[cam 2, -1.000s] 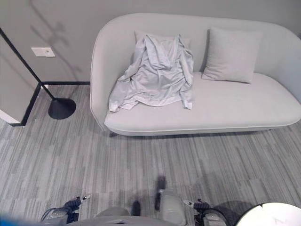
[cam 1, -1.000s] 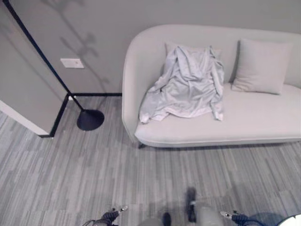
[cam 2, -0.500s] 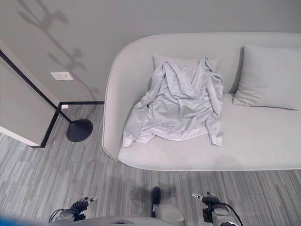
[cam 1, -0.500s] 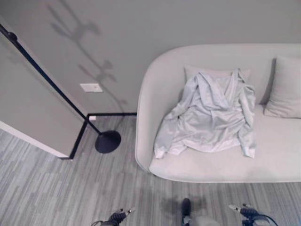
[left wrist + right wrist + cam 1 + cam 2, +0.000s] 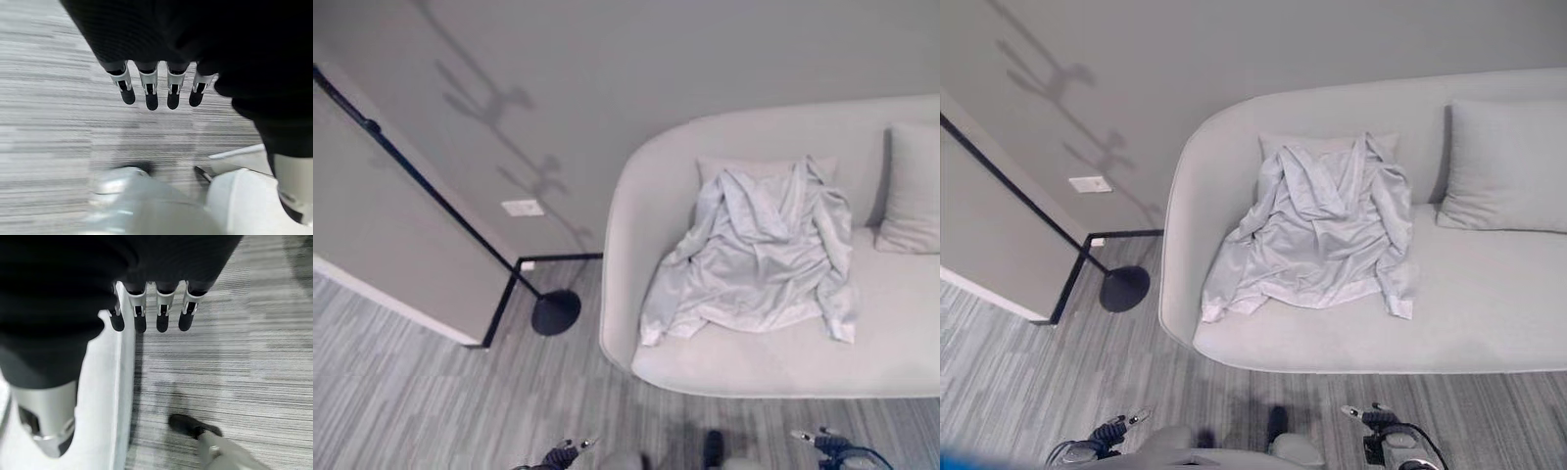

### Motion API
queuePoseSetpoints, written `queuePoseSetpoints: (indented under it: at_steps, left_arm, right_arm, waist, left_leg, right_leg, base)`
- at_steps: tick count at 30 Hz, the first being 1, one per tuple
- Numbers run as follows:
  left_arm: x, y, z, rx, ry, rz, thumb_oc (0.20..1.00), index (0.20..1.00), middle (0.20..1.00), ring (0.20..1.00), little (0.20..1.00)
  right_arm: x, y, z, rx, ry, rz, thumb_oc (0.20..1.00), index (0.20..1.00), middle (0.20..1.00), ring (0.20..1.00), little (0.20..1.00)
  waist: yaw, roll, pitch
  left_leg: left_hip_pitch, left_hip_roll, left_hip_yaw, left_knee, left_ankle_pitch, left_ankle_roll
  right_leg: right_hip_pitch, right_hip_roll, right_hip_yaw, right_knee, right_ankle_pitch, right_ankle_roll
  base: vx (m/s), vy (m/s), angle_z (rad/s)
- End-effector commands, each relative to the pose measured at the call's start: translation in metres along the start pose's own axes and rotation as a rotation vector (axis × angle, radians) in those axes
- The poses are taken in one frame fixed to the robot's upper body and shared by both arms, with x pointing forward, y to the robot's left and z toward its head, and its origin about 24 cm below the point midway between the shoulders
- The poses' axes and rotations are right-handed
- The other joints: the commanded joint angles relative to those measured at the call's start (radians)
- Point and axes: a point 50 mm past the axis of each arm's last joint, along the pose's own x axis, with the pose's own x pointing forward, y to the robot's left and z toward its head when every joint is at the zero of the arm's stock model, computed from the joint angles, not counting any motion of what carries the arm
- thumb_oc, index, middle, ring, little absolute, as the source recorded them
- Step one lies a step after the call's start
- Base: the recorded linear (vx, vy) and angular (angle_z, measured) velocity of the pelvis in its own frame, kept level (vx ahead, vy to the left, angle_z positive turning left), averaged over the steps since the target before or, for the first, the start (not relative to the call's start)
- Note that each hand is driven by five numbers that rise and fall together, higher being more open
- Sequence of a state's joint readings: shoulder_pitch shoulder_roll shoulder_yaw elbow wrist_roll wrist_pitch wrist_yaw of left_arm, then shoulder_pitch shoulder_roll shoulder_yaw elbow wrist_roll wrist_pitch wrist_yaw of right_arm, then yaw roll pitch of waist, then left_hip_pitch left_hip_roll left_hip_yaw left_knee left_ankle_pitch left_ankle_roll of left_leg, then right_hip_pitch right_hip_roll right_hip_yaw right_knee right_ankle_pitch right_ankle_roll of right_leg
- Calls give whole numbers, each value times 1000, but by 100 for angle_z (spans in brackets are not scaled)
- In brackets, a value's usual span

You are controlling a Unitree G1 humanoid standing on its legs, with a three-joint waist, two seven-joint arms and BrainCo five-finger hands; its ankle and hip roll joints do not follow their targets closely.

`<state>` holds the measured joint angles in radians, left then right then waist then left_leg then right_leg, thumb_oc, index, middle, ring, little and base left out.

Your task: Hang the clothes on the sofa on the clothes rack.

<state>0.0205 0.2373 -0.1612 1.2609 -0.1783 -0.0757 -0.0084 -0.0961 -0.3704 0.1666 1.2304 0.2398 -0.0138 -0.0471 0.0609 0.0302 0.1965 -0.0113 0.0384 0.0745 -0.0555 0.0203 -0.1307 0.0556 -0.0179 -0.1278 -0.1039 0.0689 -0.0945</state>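
Shirt (image 5: pixel 759 255) crumpled on sofa (image 5: pixel 773 357), frame center-right. Left hand (image 5: pixel 156 88) and right hand (image 5: pixel 146 308) low, fingers straight, empty.

Left hand (image 5: pixel 161 63) hangs low at side, fingers (image 5: pixel 151 95) straight, pointing down, holding nothing. Right hand (image 5: pixel 146 289) same pose: fingers (image 5: pixel 164 318) straight, relaxed, nothing between them.

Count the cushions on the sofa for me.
2: one cushion stands against the backrest behind the garment, mostly covered by it; the other cushion leans toward the sofa's right end. Nothing suggests more.
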Motion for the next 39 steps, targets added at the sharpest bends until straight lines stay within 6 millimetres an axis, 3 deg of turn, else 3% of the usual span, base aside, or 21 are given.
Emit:
queuePoseSetpoints:
  at_steps: [1,7,17,19,21,22,25,28,30,32,34,35,36,39]
  left_arm:
    - [2,15,20,11,-65,36,1000,1000,1000,1000,1000]
    - [2,7,15,6,-43,17,1000,1000,1000,1000,1000]
    - [2,10,15,37,-38,17,1000,1000,1000,1000,1000]
    - [2,11,16,35,-39,18,1000,1000,1000,1000,1000]
    - [2,16,20,36,-47,30,1000,1000,1000,1000,1000]
    - [2,21,27,50,-61,42,1000,1000,1000,1000,1000]
    - [3,26,35,45,-80,61,1000,1000,1000,1000,1000]
    - [3,26,40,42,-96,68,1000,1000,1000,1000,1000]
    - [3,28,37,39,-87,77,1000,1000,1000,1000,1000]
    - [2,32,34,25,-80,92,1000,1000,1000,1000,1000]
    - [2,35,31,8,-74,106,1000,1000,1000,1000,1000]
    - [2,36,32,8,-76,110,1000,1000,1000,1000,1000]
    - [2,38,37,-13,-99,124,1000,1000,1000,1000,1000]
    - [3,31,39,-84,-112,119,1000,1000,1000,1000,1000]
  right_arm:
    - [0,-13,3,-19,-17,-52,1000,1000,1000,1000,1000]
    - [-2,-6,-15,-38,36,-33,1000,1000,1000,1000,1000]
    - [-4,8,-24,-48,56,11,1000,1000,1000,1000,1000]
    - [-4,10,-24,-50,55,19,1000,1000,1000,1000,1000]
    - [-3,14,-16,-53,33,36,1000,1000,1000,1000,1000]
    - [-2,17,-9,-44,11,44,1000,1000,1000,1000,1000]
    - [-2,22,-5,-23,-7,53,1000,1000,1000,1000,1000]
    - [-2,21,-4,-2,-8,50,1000,1000,1000,1000,1000]
    - [-1,23,-2,3,-15,56,1000,1000,1000,1000,1000]
    - [-2,24,-3,4,-13,57,1000,1000,1000,1000,1000]
    - [-2,25,-5,-7,-6,62,1000,1000,1000,1000,1000]
    - [-2,26,-6,-5,-3,64,1000,1000,1000,1000,1000]
    - [-2,26,-6,-4,-7,63,1000,1000,1000,1000,1000]
    - [-2,19,-5,-15,-8,36,1000,1000,1000,1000,1000]
  waist:
    - [15,3,10]
    - [4,22,-15]
    - [-2,-7,-47]
    - [0,-8,-48]
    - [2,-5,-28]
    - [-5,-3,-8]
    - [-7,-4,0]
    - [-7,-11,-6]
    - [-6,-25,-6]
    - [-9,-38,-4]
    - [-14,-56,-5]
    - [-20,-61,-6]
    - [-17,-78,-8]
    - [-21,-58,-7]
  left_leg:
    - [-86,-39,-19,140,34,52]
    - [8,-69,-49,27,40,80]
    - [62,-84,-56,-32,17,110]
    - [61,-87,-59,-32,11,117]
    - [61,-84,-56,-32,9,133]
    - [58,-80,-71,-32,9,137]
    - [48,-53,-109,-32,8,131]
    - [31,-11,-145,-24,-4,111]
    - [40,20,-157,-23,-22,92]
    - [65,47,-161,-28,-39,73]
    - [95,77,-156,-32,-53,48]
    - [102,85,-164,-32,-60,38]
    - [113,124,-171,-32,-61,8]
    - [95,200,-172,-32,-3,-22]
  right_leg:
    - [40,-44,-99,17,-48,195]
    - [60,-17,-77,17,-59,179]
    - [60,-21,-54,19,-53,195]
    - [49,-25,-51,52,-61,197]
    - [-17,-34,-41,204,-86,204]
    - [-73,-43,-28,306,-95,224]
    - [-113,-95,1,325,-74,222]
    - [-114,-190,46,240,-8,225]
    - [-136,-262,57,182,76,252]
    - [-148,-302,47,120,139,284]
    - [-178,-311,21,81,179,315]
    - [-161,-303,25,55,155,319]
    - [-149,-277,37,61,118,333]
    - [-147,-226,3,103,58,305]
  base:
    - [70,64,-19]
    - [81,80,0]
    - [54,89,-2]
    - [-3,65,-1]
    - [-60,88,-9]
    - [-67,34,-18]
    - [10,-128,10]
    - [89,-250,39]
    - [139,-337,43]
    - [193,-399,-3]
    - [197,-437,-21]
    - [250,-671,12]
    - [233,-695,48]
    - [143,-572,35]
